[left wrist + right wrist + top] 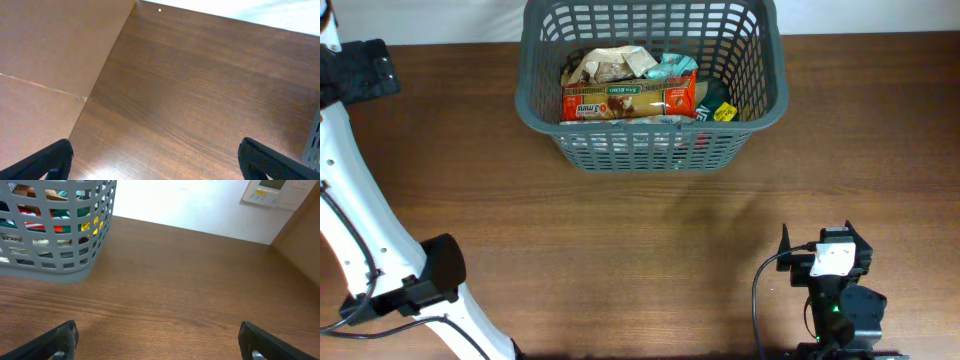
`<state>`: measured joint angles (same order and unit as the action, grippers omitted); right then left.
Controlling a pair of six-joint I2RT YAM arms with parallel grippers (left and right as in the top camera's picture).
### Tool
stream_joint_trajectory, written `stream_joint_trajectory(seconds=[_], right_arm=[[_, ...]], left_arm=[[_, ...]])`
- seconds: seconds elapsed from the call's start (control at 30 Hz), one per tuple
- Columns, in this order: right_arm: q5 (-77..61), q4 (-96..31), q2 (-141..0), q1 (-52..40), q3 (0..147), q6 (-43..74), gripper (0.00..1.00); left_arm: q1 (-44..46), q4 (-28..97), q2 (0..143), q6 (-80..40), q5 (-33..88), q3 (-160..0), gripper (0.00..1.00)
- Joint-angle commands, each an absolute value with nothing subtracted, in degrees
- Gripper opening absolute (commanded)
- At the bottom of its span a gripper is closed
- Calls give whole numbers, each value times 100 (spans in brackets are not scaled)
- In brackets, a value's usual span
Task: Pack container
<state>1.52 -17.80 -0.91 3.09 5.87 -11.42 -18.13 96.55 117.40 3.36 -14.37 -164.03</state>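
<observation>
The container (pixel 650 150) is a large dark grey basket with lattice sides and a solid rim. It stands at the top centre of the overhead view, on the far part of the brown wooden table (pixel 640 250). In the right wrist view it fills the upper left corner (pixel 55 260), and a sliver of its wall shows at the lower right edge of the left wrist view (pixel 315 145).

The white left arm (pixel 350 220) runs down the left edge of the overhead view. The right arm (pixel 835 270) sits at the lower right. Both are well apart from the basket.

The left gripper (pixel 160 165) is spread wide. Its dark fingers (pixel 50 160) sit in the two lower corners of its wrist view, with only bare table between them, so it holds nothing. The right gripper (pixel 160 345) is spread just as wide, its fingers (pixel 60 340) in the lower corners of its view, and it grips nothing either.

Inside the basket, a long orange-red packet (pixel 630 100) lies across the front. A crumpled beige packet (pixel 610 65) lies behind it, with a teal packet (pixel 672 68) to the right of that. A dark packet with a yellow label (pixel 720 108) rests against the right wall.

A small white control panel (pixel 272 192) hangs on the wall at the upper right of the right wrist view.
</observation>
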Motion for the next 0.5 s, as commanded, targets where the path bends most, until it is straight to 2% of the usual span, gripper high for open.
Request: stream_joint_trajectory(seconds=[0.0,0.23,0.4,0.47], right_arm=[[222,-1754,-21,268,534,-1160,99],[222,-1754,-21,268,534,-1160,99],[222,-1754,-21,268,534,-1160,99],[222,-1752,-21,268,534,-1160,99]], left_arm=[[-1828,9666,11730,257,-1417,-16405,99],[-1656,9666,11415,257,-1417,-16188,99],[-1267,9612,10632,257,-1437,-15039,99],[-1122,9087,10248,200,-1273,-14449,99]])
